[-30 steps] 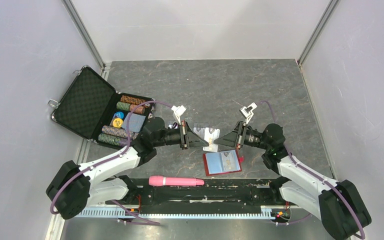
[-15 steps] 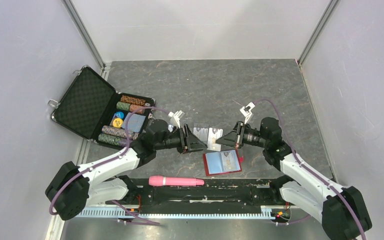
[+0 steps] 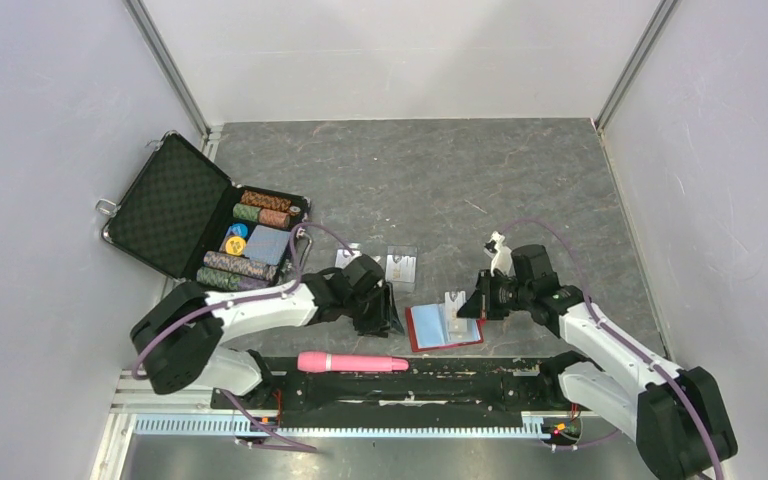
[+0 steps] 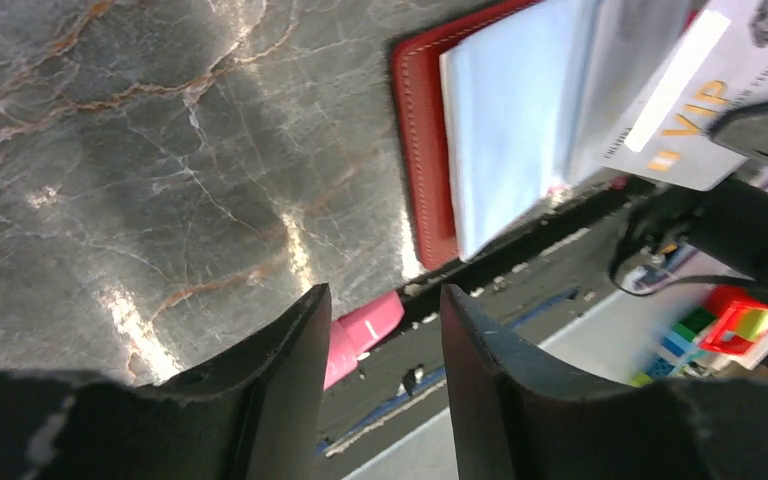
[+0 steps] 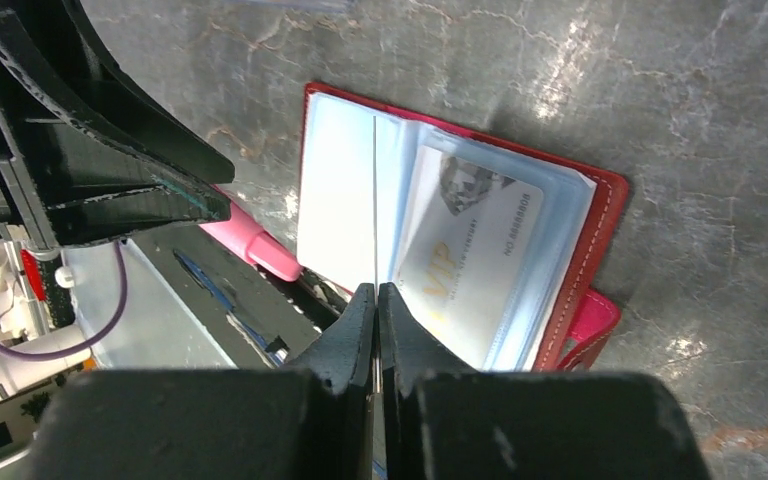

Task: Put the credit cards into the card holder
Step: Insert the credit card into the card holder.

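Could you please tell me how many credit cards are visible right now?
2. One credit card is pinched edge-on in the jaws of the right gripper, above the open card holder; a second credit card sits inside its pocket. Others may be hidden.

The card holder (image 3: 432, 328) is red outside, with pale blue pockets inside. The credit card (image 4: 675, 95) is light grey with gold letters and a white stripe. The table (image 3: 430, 180) is dark grey with thin pale and brown lines, like marble. The tube (image 3: 352, 362) is pink. The case (image 3: 160, 205) is black. Its chips (image 3: 230, 264) are green, brown, blue and yellow, some striped.
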`<state>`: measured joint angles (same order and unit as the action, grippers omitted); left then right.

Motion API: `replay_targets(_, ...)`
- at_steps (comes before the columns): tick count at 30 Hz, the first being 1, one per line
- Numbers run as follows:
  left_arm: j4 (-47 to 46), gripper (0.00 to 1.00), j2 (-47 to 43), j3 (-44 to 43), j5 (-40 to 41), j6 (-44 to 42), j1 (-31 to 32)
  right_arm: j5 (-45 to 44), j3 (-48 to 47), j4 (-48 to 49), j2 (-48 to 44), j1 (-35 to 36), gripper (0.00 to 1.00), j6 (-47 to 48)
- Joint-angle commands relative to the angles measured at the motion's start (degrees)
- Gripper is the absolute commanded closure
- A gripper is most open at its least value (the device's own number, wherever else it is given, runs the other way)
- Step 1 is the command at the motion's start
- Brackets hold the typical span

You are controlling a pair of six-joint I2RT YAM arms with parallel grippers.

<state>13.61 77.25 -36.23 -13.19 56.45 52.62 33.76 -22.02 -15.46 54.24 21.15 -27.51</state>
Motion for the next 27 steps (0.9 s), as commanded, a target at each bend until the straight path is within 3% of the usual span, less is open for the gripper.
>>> replay_targets(1, 3.10, 0.50, 5.20, -4.50, 5.66, -3.32, 2.55, -1.05, -0.25, -1.04, 2.31, 0.34, 1.00, 3.97)
replay_targets(11, 4.00, 0.65, 13.03, -9.22, 7.56, -5.26, 4.33, 2.95, 4.29, 8.81, 6.88, 0.46, 1.00, 0.86)
replay_targets(27, 6.07, 0.88, 19.33, -12.46, 7.39, -7.58, 5.74, 7.51, 4.75, 15.01, 14.47, 0.43, 1.00, -1.01)
